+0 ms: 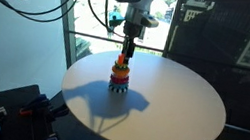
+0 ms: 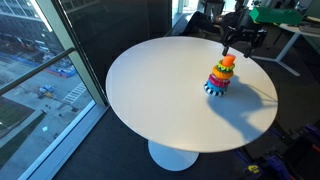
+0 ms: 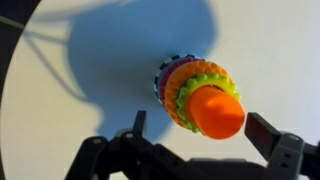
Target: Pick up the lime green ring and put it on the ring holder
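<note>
Black fingers (image 3: 275,145) are showing along the bottom edge of the wrist view, closest to the lens. They are standing wide apart with nothing gripped between them. The orange peg (image 3: 215,110) of the ring holder (image 3: 170,85) is pointing up toward the gap between them, and neither finger appears to be touching it. The lime green ring (image 3: 222,84) is sitting on the ring holder, threaded over the peg as the topmost ring of the pile, and it is resting on an orange ring with red and darker rings beneath. The white round counter (image 3: 280,50) is carrying the ring holder, and a broad shadow is falling across it beside the toy. In an exterior view the arm (image 1: 131,0) is hanging straight down over the ring holder (image 1: 120,74), and the fingers (image 1: 126,42) are hovering just above the top of the peg. The toy is standing upright near the middle of the counter (image 1: 184,110). In an exterior view from above, the fingers (image 2: 243,40) are hovering just beside and above the ring holder (image 2: 218,82). There the lime green ring (image 2: 222,70) is showing as a thin band right under the orange tip. The toy is standing a little right of the middle of the counter (image 2: 150,95), and a window is running along the near left.
</note>
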`<state>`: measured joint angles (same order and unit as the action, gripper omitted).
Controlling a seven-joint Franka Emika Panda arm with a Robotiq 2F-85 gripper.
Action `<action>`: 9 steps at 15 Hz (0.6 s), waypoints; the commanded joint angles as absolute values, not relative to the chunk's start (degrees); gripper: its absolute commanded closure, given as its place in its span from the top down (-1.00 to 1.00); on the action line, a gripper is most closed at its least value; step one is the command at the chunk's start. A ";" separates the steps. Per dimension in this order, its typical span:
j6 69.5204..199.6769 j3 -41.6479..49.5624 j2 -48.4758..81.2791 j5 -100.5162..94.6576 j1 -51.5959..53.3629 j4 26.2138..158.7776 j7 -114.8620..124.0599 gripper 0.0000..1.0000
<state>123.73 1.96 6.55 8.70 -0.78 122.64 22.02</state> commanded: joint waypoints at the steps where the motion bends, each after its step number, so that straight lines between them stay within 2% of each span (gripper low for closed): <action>1: 120.80 2.62 2.54 4.15 -0.84 124.42 22.00 1.00; 9: 118.85 2.80 -7.06 0.84 -2.19 130.65 17.63 1.00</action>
<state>120.36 2.72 -2.08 2.01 -1.46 127.39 19.63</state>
